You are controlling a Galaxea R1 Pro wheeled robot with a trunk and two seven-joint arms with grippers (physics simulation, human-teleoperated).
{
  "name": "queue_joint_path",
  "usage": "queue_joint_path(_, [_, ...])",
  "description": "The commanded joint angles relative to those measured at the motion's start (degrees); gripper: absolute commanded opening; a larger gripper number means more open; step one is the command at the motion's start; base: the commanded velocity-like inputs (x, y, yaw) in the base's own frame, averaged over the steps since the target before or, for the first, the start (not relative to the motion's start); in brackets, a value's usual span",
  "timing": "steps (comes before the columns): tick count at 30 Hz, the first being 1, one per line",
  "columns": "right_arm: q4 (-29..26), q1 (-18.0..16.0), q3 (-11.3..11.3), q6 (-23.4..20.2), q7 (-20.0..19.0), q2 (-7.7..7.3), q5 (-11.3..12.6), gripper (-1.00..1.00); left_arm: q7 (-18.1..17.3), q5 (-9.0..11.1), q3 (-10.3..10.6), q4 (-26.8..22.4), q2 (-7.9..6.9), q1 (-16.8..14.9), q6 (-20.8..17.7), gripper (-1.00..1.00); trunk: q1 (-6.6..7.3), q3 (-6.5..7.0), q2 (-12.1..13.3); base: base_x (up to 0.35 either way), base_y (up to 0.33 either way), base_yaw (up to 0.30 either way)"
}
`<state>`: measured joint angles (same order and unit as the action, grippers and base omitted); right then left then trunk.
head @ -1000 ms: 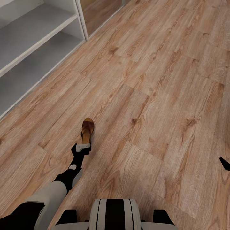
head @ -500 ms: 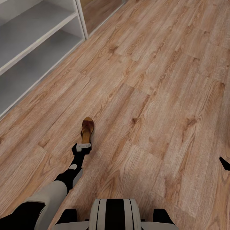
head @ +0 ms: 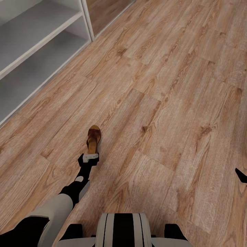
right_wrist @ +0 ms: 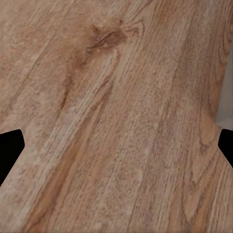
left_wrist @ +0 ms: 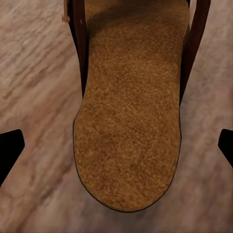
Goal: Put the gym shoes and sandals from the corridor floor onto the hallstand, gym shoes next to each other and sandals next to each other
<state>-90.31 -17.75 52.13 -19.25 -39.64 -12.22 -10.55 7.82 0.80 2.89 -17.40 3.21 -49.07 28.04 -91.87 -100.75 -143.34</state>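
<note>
One dark brown sandal (head: 93, 138) with a tan footbed lies on the wood-plank corridor floor (head: 164, 89), toe pointing away from me. My left gripper (head: 88, 158) hangs just over its heel end. In the left wrist view the sandal (left_wrist: 128, 97) lies between the two spread black fingertips of the left gripper (left_wrist: 116, 150), which is open and not touching it. At the head view's right edge, my right gripper (head: 241, 175) is low over bare floor; the right wrist view shows the right gripper (right_wrist: 116, 145) open and holding nothing. The gym shoes and the other sandal are out of view.
The grey-white hallstand (head: 34, 41) stands at the upper left, its two open shelf levels bare. Its white side panel (head: 87, 20) ends near a doorway strip of floor. My base (head: 121, 231) sits at the bottom centre.
</note>
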Motion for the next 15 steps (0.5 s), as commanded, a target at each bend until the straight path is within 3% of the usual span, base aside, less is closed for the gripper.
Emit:
queue_joint_path(1, [0.0,0.0,0.0,0.0,0.0,0.00,0.0,1.00,0.0,0.0,0.0,0.0,0.01,0.0,0.0,1.00,0.00,-0.07,0.0,0.000,0.000,0.000])
queue_joint_path(15, [0.0,0.0,-0.1,0.0,0.0,0.04,0.0,1.00,0.0,0.0,0.0,0.0,-0.09,-0.2,0.0,1.00,0.00,-0.78,0.0,0.000,0.000,0.000])
